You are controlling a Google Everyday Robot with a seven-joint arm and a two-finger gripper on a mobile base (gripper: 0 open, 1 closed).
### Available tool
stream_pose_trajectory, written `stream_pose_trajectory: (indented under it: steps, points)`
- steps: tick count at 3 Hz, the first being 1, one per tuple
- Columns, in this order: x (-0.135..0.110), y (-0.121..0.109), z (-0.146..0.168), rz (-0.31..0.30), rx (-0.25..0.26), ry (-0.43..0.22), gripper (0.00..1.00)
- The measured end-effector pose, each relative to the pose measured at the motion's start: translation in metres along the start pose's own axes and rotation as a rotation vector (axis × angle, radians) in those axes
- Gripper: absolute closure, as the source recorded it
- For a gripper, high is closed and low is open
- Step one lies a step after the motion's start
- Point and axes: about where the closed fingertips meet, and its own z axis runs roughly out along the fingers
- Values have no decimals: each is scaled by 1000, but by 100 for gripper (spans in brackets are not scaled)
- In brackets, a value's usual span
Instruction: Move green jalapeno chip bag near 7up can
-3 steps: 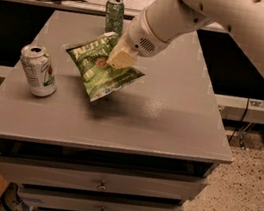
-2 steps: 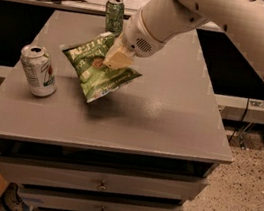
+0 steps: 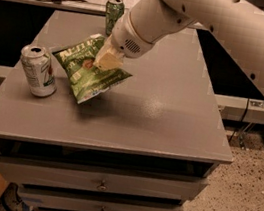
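If the crinkly film slips from the pinch, the green jalapeno chip bag (image 3: 88, 77) could drop short, or swing into the 7up can (image 3: 37, 70) just to its left and tip it. The gripper (image 3: 108, 60) is over the surface (image 3: 172, 109), left of centre, jaws pinching the bag's upper right part. The bag hangs tilted below and left of them and looks lifted clear.

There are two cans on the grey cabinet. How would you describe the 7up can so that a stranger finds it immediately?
On the grey cabinet top, the 7up can stands upright near the left edge, just left of the green jalapeno chip bag gripped by the pincer. It is silver-white with green lettering, whereas the other can, at the back edge, is all green.
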Motion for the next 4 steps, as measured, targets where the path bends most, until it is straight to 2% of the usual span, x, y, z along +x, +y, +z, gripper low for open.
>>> stream_pose_trajectory:
  steps: [1,2,3,4]
  points:
    - [-12,0,20,-4,-3,3,100]
    - [-13,-4,34,4,3,12,100]
    - [-13,-4,47,31,-8,17,84]
    - [-14,0,57,48,-29,19,61]
